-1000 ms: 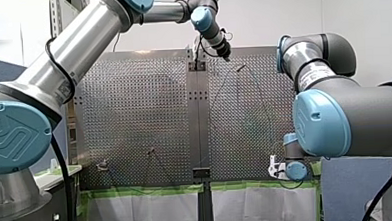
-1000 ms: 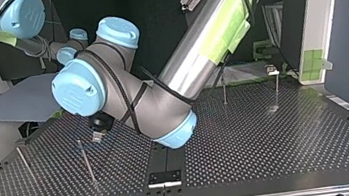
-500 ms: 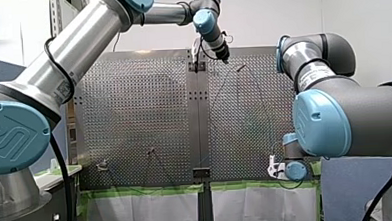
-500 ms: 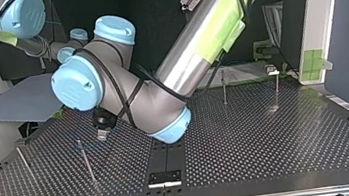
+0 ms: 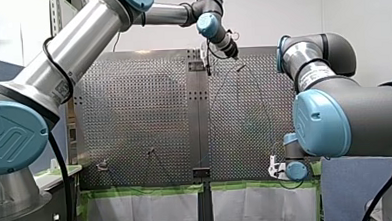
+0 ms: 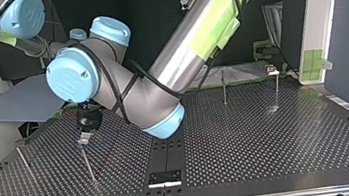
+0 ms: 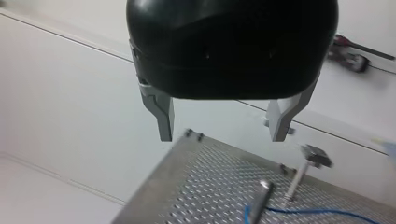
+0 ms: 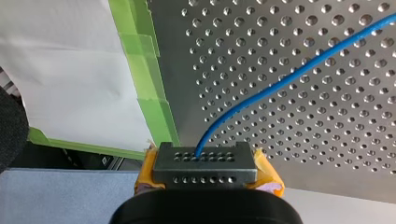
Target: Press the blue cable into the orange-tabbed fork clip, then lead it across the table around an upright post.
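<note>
The blue cable (image 8: 289,74) runs over the perforated table (image 8: 327,116) and ends between the yellow pads of my right gripper (image 8: 205,163), which is shut on it at the table's near right corner (image 5: 273,167). My left gripper (image 7: 222,135), black with metal fingers (image 7: 164,126), is open and holds nothing. It hangs at the far part of the table's right half, just above a thin upright post (image 6: 89,166). That post (image 7: 259,205) lies ahead of its fingers, with the cable (image 7: 317,212) passing by it. No orange-tabbed clip shows clearly.
A second post with a flat grey head (image 7: 314,158) stands beyond the first. More posts rise at the top view's left (image 6: 26,166) and far right (image 6: 224,89), one with a clip on top (image 6: 272,71). Green tape (image 8: 144,70) lines the table's edge.
My left gripper has moved toward the top view's left, from beside the post to right above it, which is rightward in the front view. The right arm has not moved.
</note>
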Available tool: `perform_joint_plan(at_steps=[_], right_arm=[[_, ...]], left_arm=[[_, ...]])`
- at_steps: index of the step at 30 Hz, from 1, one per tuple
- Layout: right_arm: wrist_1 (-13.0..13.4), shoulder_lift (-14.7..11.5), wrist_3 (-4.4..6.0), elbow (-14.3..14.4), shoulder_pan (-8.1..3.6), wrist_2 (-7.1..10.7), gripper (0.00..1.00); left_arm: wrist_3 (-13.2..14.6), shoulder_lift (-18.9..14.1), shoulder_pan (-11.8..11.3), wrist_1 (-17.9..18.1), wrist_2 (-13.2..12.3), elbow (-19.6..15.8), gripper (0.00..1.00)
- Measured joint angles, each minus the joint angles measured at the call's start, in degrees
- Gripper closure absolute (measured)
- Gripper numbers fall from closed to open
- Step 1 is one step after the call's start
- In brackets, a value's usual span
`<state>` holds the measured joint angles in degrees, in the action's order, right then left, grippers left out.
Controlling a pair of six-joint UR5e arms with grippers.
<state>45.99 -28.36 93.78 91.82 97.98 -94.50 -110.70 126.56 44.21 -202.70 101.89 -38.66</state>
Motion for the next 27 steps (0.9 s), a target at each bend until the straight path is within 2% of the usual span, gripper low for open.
perform_joint_plan(at_steps=[5,12,20,23,27], right_arm=[[0.01,0.0,0.03,0.0,-0.02,0.0,1.0],[0.21,0.0,0.04,0.0,-0.39,0.0,1.0],[0.23,0.05,0.12,0.0,-0.57,0.47,1.0],[0.15,0.03,0.14,-0.01,-0.57,0.63,1.0],[0.09,0.06,0.18,0.0,-0.58,0.69,1.0]], left_arm=[[-3.07,0.16,0.65,2.16,2.36,-0.19,0.02],[-6.99,2.16,1.69,2.14,6.21,-0.41,0.02],[-11.29,2.66,2.07,2.15,10.19,-0.43,0.02],[-12.26,3.21,1.97,2.25,10.64,-0.36,0.02],[-13.36,4.59,1.88,2.76,10.0,-0.11,0.02]])
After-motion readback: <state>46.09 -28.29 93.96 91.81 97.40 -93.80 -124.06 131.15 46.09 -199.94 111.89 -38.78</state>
